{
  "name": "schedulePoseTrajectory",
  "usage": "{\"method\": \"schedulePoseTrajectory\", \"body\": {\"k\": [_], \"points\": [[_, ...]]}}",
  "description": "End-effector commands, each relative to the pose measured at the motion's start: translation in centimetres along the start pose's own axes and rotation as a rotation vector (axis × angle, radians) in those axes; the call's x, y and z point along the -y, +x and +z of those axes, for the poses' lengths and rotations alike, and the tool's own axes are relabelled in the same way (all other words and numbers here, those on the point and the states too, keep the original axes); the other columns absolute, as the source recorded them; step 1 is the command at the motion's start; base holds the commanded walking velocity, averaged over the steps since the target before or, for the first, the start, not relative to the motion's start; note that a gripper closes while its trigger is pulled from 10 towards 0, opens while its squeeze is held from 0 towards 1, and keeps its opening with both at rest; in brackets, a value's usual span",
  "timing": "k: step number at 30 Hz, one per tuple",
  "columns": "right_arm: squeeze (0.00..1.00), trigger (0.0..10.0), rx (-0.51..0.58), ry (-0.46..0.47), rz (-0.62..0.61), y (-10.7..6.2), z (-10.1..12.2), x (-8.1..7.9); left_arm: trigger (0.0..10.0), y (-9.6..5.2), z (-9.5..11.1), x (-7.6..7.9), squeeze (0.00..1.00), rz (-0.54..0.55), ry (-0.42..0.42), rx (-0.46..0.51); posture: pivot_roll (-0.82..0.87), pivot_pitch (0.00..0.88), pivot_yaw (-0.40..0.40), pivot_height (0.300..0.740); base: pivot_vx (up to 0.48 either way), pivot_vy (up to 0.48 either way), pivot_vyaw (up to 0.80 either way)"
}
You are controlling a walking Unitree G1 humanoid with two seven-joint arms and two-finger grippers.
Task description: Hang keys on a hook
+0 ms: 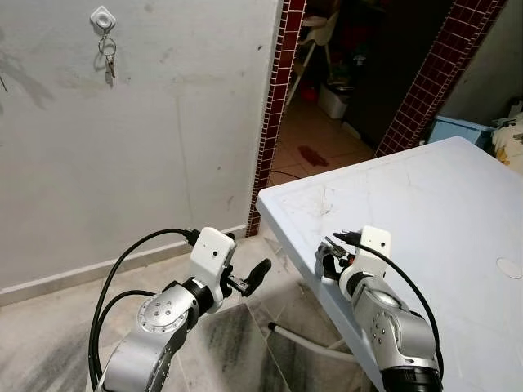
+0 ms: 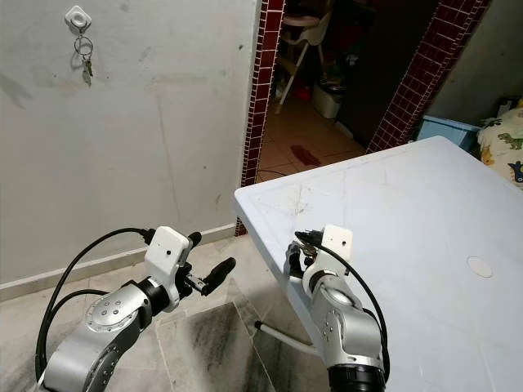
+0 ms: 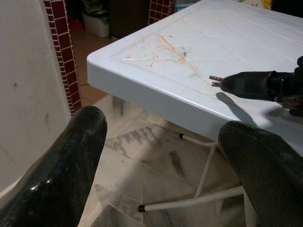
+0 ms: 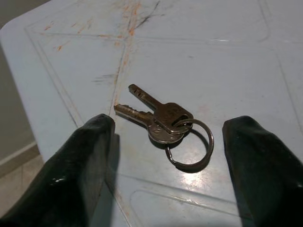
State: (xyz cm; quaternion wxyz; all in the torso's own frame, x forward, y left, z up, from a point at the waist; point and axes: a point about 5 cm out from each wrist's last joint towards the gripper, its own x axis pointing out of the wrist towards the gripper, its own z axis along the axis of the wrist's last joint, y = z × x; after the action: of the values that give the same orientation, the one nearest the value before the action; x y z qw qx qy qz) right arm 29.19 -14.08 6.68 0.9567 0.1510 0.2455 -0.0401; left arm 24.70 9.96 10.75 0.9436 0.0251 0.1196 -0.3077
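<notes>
The right gripper (image 4: 170, 156) is hovering, fingers spread, over the keys (image 4: 161, 120) lying near the white table's (image 1: 441, 212) back-left corner. The left gripper (image 3: 161, 156) is waiting open beside that corner, off the table. A clean pickup probably means descending squarely, pinching the key ring (image 4: 189, 144) firmly, then carrying it to the wall hook (image 1: 103, 18), which already bears another set.

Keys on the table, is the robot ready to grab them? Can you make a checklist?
1. Keys lie flat on the white table: ok.
2. Right gripper open, with a finger on either side of them: ok.
3. Fingers touching the keys: not ok.
4. Wall hook free: not ok, another key set hangs there.
5. Left gripper out of the way, over the floor: ok.
</notes>
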Motion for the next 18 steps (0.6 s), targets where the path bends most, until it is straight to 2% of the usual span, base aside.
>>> {"method": "schedulePoseTrajectory", "body": {"k": [1, 7, 18], "points": [[0.0, 0.0, -0.06, 0.043, -0.038, 0.43, -1.05, 0.98, 10.0, 0.17, 0.24, 0.22, 0.0, -0.016, 0.011, 0.007, 0.13, 0.009, -0.113, 0.74, 0.0, 0.0, 0.0], [0.0, 0.0, -0.072, 0.102, -0.066, 0.96, -0.89, 1.36, 10.0, 0.09, 0.23, 0.24, 0.0, -0.016, 0.011, 0.006, 0.14, 0.011, -0.116, 0.74, 0.0, 0.0, 0.0], [0.0, 0.0, -0.08, 0.113, -0.073, 1.0, -0.96, 1.51, 10.0, 0.17, 0.26, 0.24, 0.0, -0.019, 0.01, 0.007, 0.13, 0.014, -0.112, 0.74, 0.0, 0.0, 0.0]]}}
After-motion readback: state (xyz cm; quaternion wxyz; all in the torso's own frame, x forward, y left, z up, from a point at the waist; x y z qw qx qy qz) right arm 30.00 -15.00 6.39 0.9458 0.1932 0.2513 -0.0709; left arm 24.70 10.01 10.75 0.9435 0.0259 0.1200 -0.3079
